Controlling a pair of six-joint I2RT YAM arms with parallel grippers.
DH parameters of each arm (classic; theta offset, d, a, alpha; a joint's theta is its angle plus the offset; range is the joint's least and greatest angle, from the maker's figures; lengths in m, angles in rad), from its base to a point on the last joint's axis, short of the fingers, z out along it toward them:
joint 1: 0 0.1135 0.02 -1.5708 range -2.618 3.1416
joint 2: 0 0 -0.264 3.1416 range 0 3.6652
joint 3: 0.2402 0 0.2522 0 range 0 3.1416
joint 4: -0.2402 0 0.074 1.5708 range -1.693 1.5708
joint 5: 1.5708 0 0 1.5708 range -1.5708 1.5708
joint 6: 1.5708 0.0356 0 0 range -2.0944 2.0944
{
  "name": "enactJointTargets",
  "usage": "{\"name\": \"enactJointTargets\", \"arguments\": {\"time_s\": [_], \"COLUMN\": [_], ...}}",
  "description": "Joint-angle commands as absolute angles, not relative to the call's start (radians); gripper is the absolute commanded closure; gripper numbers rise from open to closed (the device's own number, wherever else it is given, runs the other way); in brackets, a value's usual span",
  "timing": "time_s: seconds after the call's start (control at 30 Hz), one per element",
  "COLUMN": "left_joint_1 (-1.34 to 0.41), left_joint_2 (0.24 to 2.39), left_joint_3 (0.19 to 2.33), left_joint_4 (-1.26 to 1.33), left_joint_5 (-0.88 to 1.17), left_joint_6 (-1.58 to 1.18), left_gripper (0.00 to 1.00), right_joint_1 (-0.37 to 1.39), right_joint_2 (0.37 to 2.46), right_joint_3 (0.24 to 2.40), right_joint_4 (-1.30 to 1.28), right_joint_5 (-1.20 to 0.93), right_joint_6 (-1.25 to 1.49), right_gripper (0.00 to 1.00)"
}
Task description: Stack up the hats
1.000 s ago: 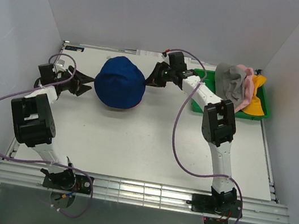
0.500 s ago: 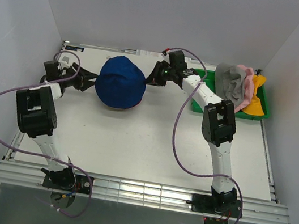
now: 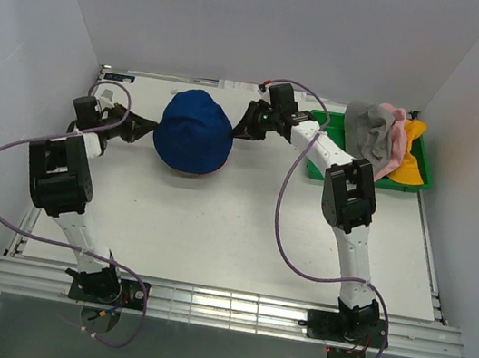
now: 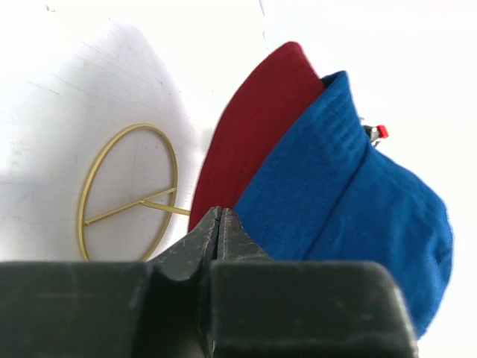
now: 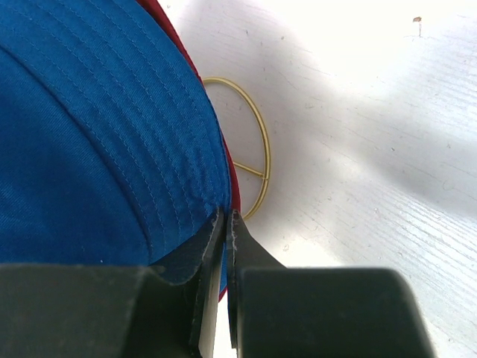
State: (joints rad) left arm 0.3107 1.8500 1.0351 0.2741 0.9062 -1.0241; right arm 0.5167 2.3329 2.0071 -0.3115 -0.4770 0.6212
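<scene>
- Fingers of the left gripper are pressed tip to tip at the brim edge, with nothing that I can see between them; the right gripper shows only a thin slit, its tips against the blue brim, and I cannot tell whether cloth is caught.
- On the table, the blue hat sits crown-up at the far centre over the dark red hat, whose brim peeks out beneath; I judge two of five stacked and this step to be settling the blue one.
- At far right, the green tray holds the grey hat, pink hat and yellow-orange hat in a heap.
- Next, I reckon, the right arm must back off, reach the tray, pinch the grey hat and lower it onto the blue crown.
- One wire ring shows below the red brim, the base of the stand that holds the hats up.
- No brand, label or writing is readable.
</scene>
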Motion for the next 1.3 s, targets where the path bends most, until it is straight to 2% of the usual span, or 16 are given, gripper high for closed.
{"name": "enactJointTargets", "arguments": {"time_s": [0.0,0.07,0.67,0.73,0.77,0.87,1.03,1.1,1.27], "left_joint_1": [0.305,0.305,0.313,0.327,0.330,0.357,0.403,0.408,0.410], "left_joint_2": [1.856,1.858,1.870,1.856,1.850,1.830,1.801,1.781,1.744], "left_joint_3": [1.035,1.029,0.991,0.999,0.999,1.002,0.991,0.982,0.950], "left_joint_4": [0.304,0.304,0.266,0.236,0.227,0.174,0.144,0.187,0.316], "left_joint_5": [0.925,0.923,0.887,0.876,0.873,0.855,0.854,0.879,0.923], "left_joint_6": [-1.020,-1.022,-1.003,-0.993,-0.989,-0.963,-0.943,-0.956,-1.040], "left_gripper": [0.91,1.00,1.00,0.93,0.82,0.67,0.58,0.51,0.42], "right_joint_1": [0.509,0.508,0.509,0.509,0.511,0.509,0.511,0.509,0.509], "right_joint_2": [2.352,2.352,2.350,2.355,2.355,2.355,2.356,2.356,2.361], "right_joint_3": [2.046,2.043,2.029,2.046,2.049,2.049,2.048,2.048,2.052], "right_joint_4": [-0.304,-0.305,-0.324,-0.336,-0.337,-0.341,-0.342,-0.342,-0.344], "right_joint_5": [-0.466,-0.465,-0.454,-0.454,-0.453,-0.451,-0.451,-0.453,-0.453], "right_joint_6": [0.609,0.609,0.601,0.600,0.597,0.597,0.598,0.598,0.600], "right_gripper": [0.92,0.92,0.92,0.92,0.92,0.92,0.92,0.92,0.92]}}
